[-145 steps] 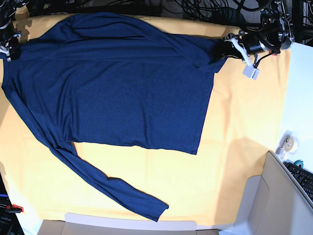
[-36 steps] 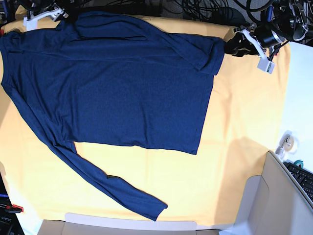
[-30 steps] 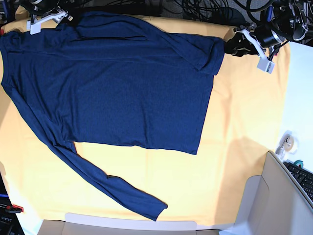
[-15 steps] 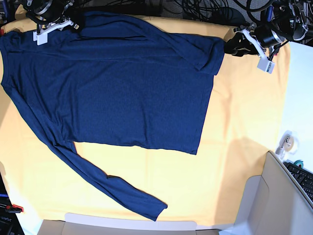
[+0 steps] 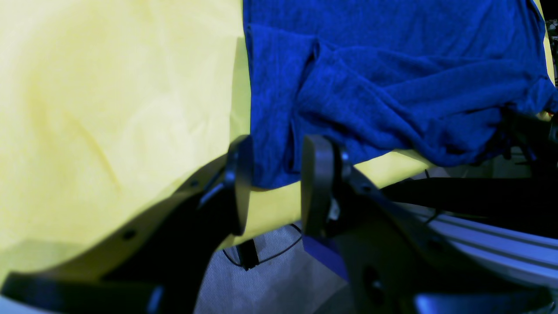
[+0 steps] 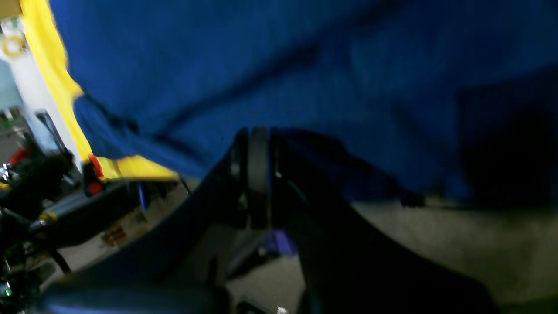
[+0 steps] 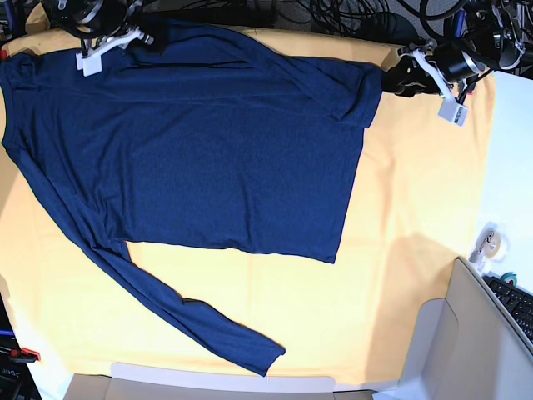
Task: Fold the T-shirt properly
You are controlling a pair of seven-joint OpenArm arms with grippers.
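Note:
The dark navy T-shirt (image 7: 208,142) lies spread flat on the yellow cloth (image 7: 416,208), one long sleeve (image 7: 191,321) trailing toward the front edge. At the shirt's far edge, top left in the base view, my right gripper (image 7: 148,37) hovers above the fabric. In the right wrist view its jaws (image 6: 258,131) are pressed together with the T-shirt lying below their tips. My left gripper (image 7: 391,82) waits at the far right corner of the hem. Its fingers (image 5: 239,183) stand apart above the tip of that T-shirt (image 5: 392,87) corner without pinching it.
A cardboard box (image 7: 466,333) stands at the lower right, with a keyboard (image 7: 518,304) and a tape roll (image 7: 491,242) on the white surface beside it. Cables (image 7: 333,17) crowd the back edge. Bare yellow cloth (image 5: 109,87) stretches right of the hem.
My right gripper has slid rightward along the shirt's far edge and closed above the fabric there. The left arm and the shirt have stayed put.

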